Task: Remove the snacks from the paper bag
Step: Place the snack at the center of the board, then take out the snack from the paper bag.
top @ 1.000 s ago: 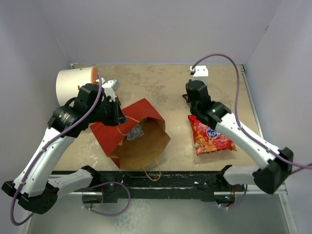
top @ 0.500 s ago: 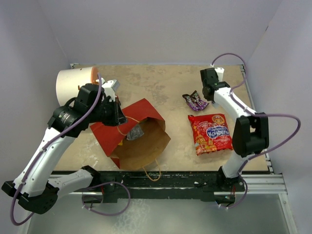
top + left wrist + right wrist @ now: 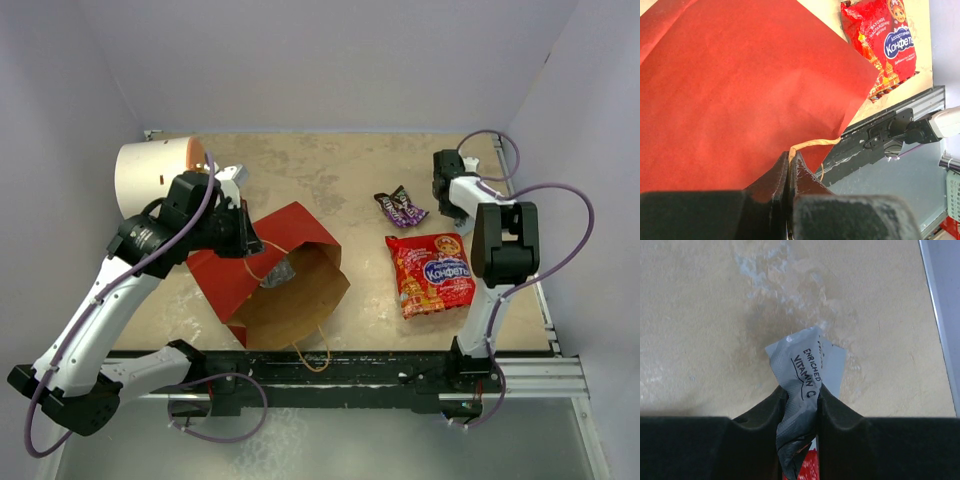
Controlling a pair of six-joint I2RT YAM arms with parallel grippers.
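Note:
The paper bag (image 3: 222,280), red outside and brown inside, lies on its side with its mouth toward the near edge. A grey crumpled wrapper (image 3: 278,270) sits just inside the mouth. My left gripper (image 3: 245,240) is shut on the bag's tan cord handle (image 3: 812,144), over the red paper (image 3: 740,90). My right gripper (image 3: 446,175) is at the far right of the table, shut on a silvery wrapper (image 3: 802,367) printed "enriched vitamin C", just above the tabletop. The large red packet (image 3: 432,272) and a dark purple candy packet (image 3: 400,207) lie on the table right of the bag.
A white cylinder with an orange end (image 3: 155,172) lies at the back left, behind my left arm. The table's right rail (image 3: 940,315) runs close to my right gripper. White walls enclose the table on three sides.
My right arm has swung from above the red packet to the far right corner, uncovering the purple candy packet. My left gripper has kept its hold on the handle, almost still.

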